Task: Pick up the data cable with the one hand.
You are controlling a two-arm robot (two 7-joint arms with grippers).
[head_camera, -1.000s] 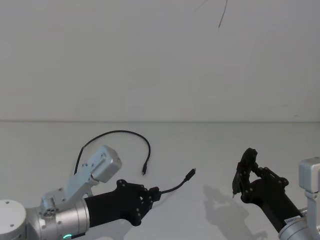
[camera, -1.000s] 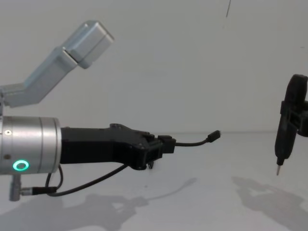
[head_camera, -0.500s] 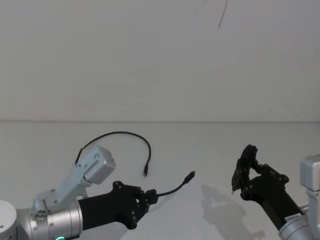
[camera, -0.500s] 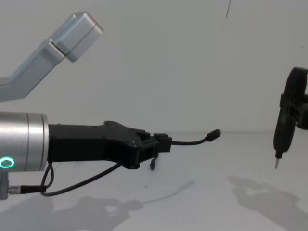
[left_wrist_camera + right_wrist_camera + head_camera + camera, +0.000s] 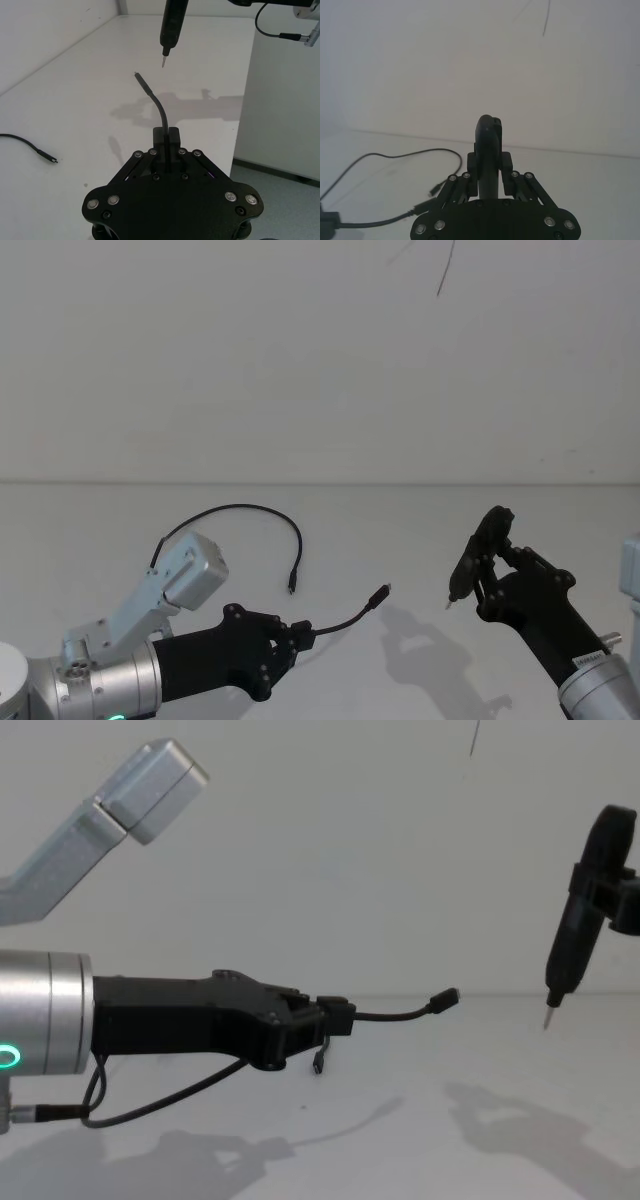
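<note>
Now | left gripper [image 5: 298, 632], lower left of head view, clamped on data cable [image 5: 345, 618], free plug in the air | right gripper [image 5: 492, 585], lower right, clasping pen-like tool [image 5: 472, 558].

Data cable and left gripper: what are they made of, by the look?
Data cable: likely rubber or soft plastic sheath, matte black; it bends in smooth curves. Left gripper, shut on the cable near one end: probably hard plastic, matte black; flat angular plates with bright screw heads.

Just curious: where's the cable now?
Head view, left side: the left gripper holds the cable near one plug, which points toward the pen tool; the rest loops behind the arm.
</note>
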